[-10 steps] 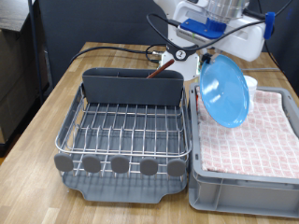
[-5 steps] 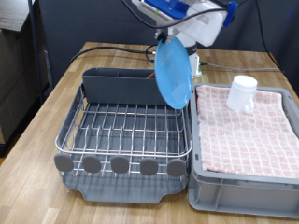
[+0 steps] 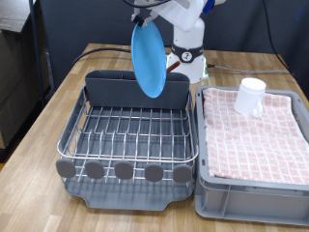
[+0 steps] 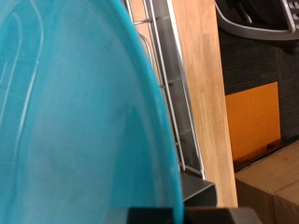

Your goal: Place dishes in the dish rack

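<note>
My gripper [image 3: 145, 19] is shut on the top rim of the light-blue plate [image 3: 148, 60]. It holds the plate nearly upright, above the back of the dish rack [image 3: 126, 135], just over the tall grey caddy [image 3: 111, 89]. In the wrist view the plate [image 4: 75, 121] fills most of the picture, with the rack's wire edge [image 4: 173, 84] beside it. The white cup [image 3: 250, 96] stands on the checked cloth at the exterior view's right. The wooden spoon does not show clearly. The rack's wires hold nothing.
A grey crate [image 3: 253, 188] lined with checked cloth [image 3: 261, 140] stands to the right of the rack. The robot's base [image 3: 188, 53] and cables are behind the caddy. The wooden table [image 3: 43, 116] shows on the left, with dark cabinets beyond.
The gripper has carried the plate from above the crate leftwards to over the rack's back. The plate has turned only a little. The cup, partly hidden before, now shows fully.
</note>
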Available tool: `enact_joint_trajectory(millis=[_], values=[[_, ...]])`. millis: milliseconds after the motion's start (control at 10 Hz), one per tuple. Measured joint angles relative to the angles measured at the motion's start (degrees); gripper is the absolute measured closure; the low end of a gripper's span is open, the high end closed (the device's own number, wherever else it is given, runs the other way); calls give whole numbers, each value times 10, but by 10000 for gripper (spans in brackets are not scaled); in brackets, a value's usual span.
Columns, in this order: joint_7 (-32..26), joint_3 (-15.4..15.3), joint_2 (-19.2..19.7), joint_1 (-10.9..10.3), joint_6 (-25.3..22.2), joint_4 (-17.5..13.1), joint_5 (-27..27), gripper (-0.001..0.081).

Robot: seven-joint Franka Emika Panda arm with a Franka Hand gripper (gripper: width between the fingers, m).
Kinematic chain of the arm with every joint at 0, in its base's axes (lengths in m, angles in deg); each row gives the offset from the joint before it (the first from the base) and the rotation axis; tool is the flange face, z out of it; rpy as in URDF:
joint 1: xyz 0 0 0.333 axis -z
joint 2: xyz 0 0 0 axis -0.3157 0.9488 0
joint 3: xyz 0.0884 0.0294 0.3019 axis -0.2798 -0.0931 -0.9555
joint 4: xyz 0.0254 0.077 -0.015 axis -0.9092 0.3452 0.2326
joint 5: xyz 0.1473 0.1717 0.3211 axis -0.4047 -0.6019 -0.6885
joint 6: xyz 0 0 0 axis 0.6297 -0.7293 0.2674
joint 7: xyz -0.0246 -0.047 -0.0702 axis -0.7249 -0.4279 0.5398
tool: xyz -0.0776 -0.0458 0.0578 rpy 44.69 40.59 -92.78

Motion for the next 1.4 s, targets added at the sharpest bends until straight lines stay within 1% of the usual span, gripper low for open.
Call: enact_joint_trajectory(millis=[200,500,800,1100,1400], values=[[-26,16,6,4,34,4,32,786],[-46,43,31,15,87,4,83,786],[-66,65,51,20,118,0,119,786],[-78,78,64,21,148,-1,130,786],[-79,78,65,20,149,-1,130,786]])
